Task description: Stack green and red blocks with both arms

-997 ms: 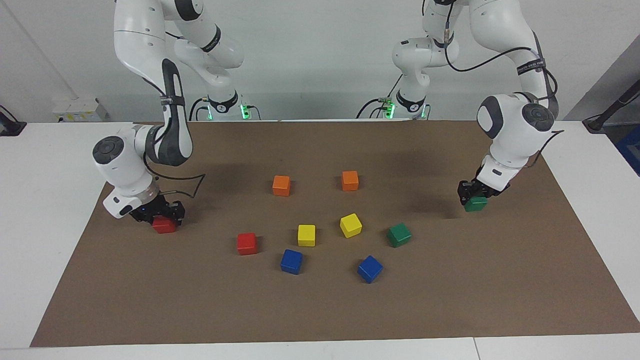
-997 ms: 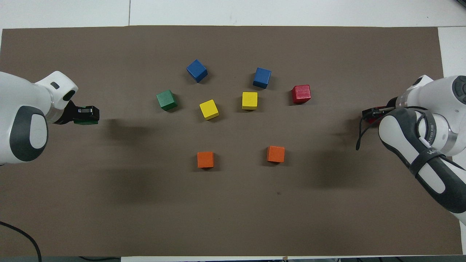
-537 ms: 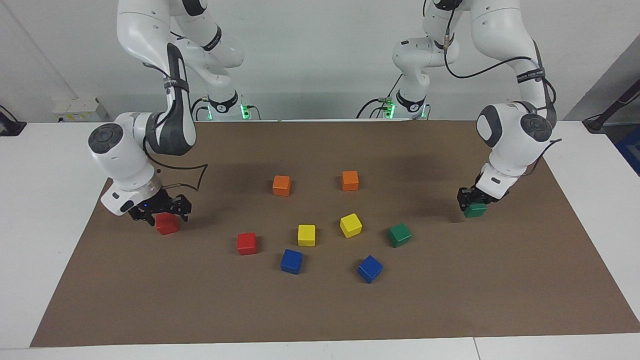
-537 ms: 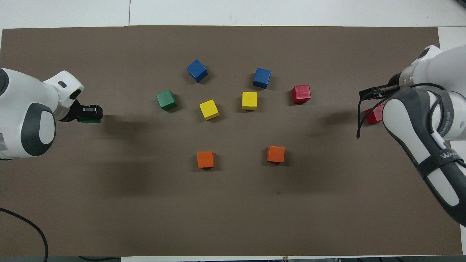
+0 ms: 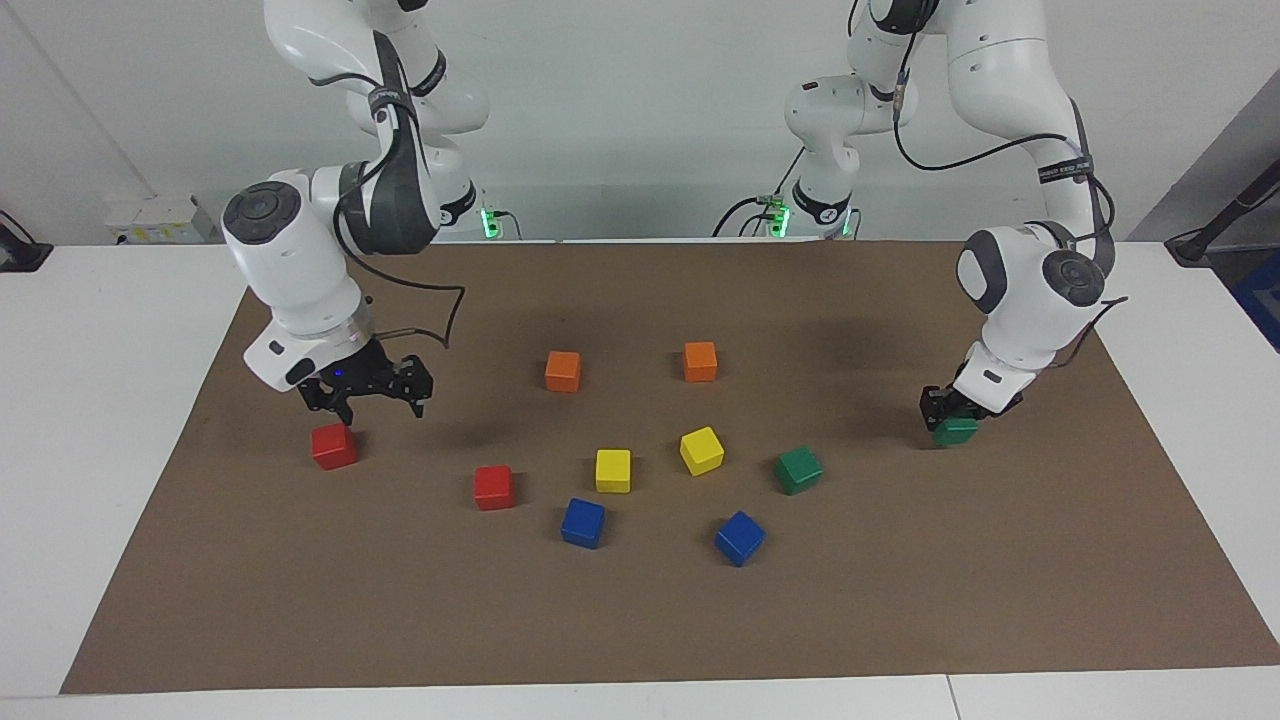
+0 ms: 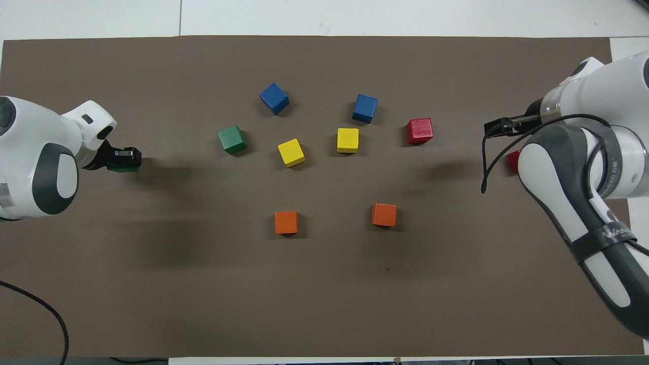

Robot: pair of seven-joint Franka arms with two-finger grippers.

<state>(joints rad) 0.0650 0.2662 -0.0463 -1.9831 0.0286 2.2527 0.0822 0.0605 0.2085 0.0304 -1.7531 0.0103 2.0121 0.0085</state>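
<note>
Blocks in five colours on a brown surface (image 5: 900, 620)

Two red blocks (image 5: 333, 446) (image 5: 493, 487), two green (image 5: 799, 470) (image 5: 955, 431), two yellow (image 5: 613, 470), two blue (image 5: 583, 523), two orange (image 5: 563, 371).

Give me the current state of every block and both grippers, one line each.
Right gripper: open, raised, empty.
Red block at the right arm's end: released, flat on the mat.
Other red block: loose, unstacked.
Left gripper: shut on a green block, low at the mat.
Held green block: gripped.
Other green block: loose, unstacked.
Orange, yellow, blue blocks: untouched.
</note>
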